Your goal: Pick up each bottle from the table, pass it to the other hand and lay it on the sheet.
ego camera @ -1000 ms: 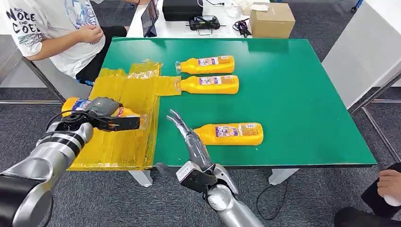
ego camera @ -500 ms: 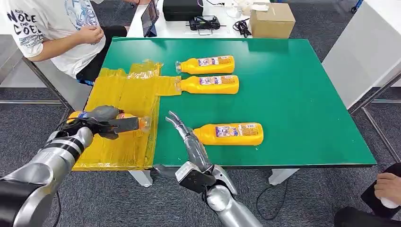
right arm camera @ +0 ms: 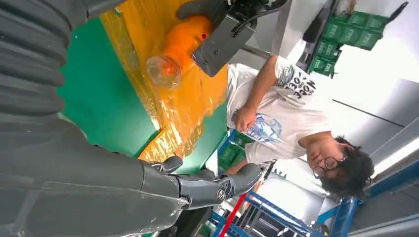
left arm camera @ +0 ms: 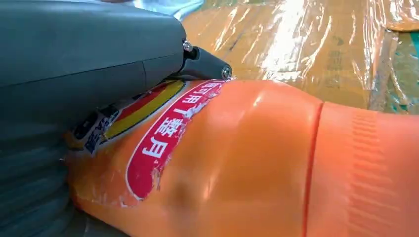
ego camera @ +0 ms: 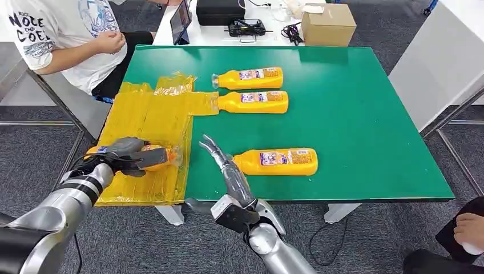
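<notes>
Head view first: the left hand [ego camera: 122,153] has come down a fair bit over the last second and now has the orange bottle [ego camera: 153,156] low over the near end of the yellow sheet [ego camera: 149,111], looks like touching or just about. Fingers are wrapped around the bottle's body, so it's not released yet. My read is the handover is done and this is the lay-down step, with only the letting go left. The bottle lies roughly level, long axis running across the robot's front, clear cap end pointing away from the left hand toward the right hand [ego camera: 225,168]. That right hand holds nothing, fingers stretched out and apart, hovering just past the sheet's edge. Three more bottles [ego camera: 259,101] lie on the green table [ego camera: 365,114] beyond it, the closest one right beside its fingertips.

Left wrist view: bottle fills the shot, a finger over its top beside the red label, sheet close behind it.

Right wrist view: the clear cap [right arm camera: 163,72] points toward this camera, bottle over the sheet, a person sitting behind.
</notes>
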`<move>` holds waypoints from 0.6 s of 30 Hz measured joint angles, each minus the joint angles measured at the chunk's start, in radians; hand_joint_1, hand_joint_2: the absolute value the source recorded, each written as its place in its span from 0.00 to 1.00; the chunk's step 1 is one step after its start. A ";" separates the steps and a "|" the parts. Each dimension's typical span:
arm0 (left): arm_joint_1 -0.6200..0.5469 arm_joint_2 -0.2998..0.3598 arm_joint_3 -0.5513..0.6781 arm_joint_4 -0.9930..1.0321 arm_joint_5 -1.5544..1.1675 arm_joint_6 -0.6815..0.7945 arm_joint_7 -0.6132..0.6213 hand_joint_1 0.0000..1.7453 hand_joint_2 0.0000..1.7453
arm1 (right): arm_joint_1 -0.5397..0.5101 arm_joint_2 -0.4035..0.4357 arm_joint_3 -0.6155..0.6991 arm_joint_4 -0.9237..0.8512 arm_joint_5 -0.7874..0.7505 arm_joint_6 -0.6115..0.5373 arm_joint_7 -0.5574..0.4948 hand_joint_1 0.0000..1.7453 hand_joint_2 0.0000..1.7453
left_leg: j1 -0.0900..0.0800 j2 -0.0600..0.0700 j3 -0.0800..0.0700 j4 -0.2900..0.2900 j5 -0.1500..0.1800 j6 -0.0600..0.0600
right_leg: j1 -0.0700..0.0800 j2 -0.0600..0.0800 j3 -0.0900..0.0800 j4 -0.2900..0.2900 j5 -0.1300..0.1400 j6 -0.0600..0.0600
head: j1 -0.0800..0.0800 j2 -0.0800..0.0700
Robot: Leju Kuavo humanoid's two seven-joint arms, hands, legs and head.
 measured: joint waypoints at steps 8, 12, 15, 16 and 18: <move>0.008 0.000 0.000 0.000 -0.014 -0.014 0.001 0.00 0.00 | -0.001 0.000 0.000 0.014 0.000 0.009 0.000 0.00 1.00 | 0.000 0.000 0.000 0.000 0.000 0.000 | 0.000 0.000 0.000 0.000 0.000 0.000 | 0.000 0.000; 0.011 0.000 0.000 0.000 0.008 -0.067 -0.013 0.00 0.00 | -0.004 0.002 0.000 0.023 0.002 0.010 0.000 0.00 1.00 | 0.000 0.000 0.000 0.000 0.000 0.000 | 0.000 0.000 0.000 0.000 0.000 0.000 | 0.000 0.000; 0.010 0.000 0.000 0.000 0.028 -0.104 -0.023 0.00 0.00 | -0.007 0.003 0.000 0.029 0.000 0.010 0.000 0.00 1.00 | 0.000 0.000 0.001 0.000 0.000 0.000 | 0.000 0.000 0.001 0.000 0.000 0.000 | 0.000 0.000; 0.009 0.000 0.000 0.000 0.038 -0.120 -0.029 0.00 0.00 | -0.008 0.003 0.000 0.032 0.000 0.010 0.000 0.00 1.00 | 0.000 0.000 0.001 0.000 0.000 0.000 | 0.000 0.000 0.002 0.000 0.000 0.000 | 0.000 0.000; 0.005 0.001 0.000 0.000 0.051 -0.145 -0.035 0.00 0.00 | -0.010 0.005 0.000 0.036 -0.001 0.010 0.000 0.00 1.00 | 0.000 -0.001 0.002 0.000 0.000 0.000 | 0.000 0.000 0.002 0.000 0.000 0.000 | -0.001 0.000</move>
